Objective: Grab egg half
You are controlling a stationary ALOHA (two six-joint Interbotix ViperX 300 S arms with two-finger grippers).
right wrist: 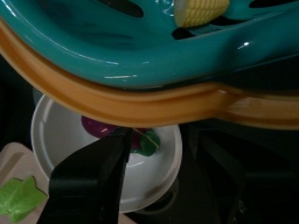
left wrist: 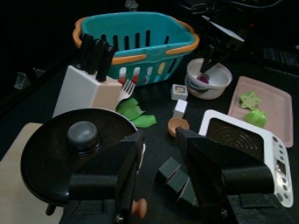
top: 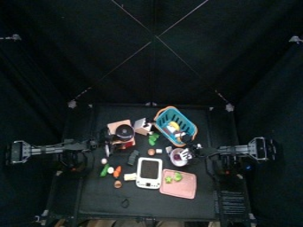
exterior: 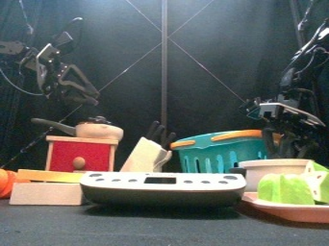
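You've got black curtains (top: pixel 71 44) all round, crossed lines overhead w/ dim light, small black table (top: pixel 89 191) in the middle.

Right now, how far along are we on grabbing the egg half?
Nothing done yet. Both grippers empty: left gripper open over the black pot, right gripper open above the white bowl. Remaining: the whole grasp; the egg half may be the small brown piece beyond the pot.

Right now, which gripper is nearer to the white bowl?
Right. The right gripper hangs directly over the white bowl, beside the teal basket. The left gripper is across the table, above the black pan.
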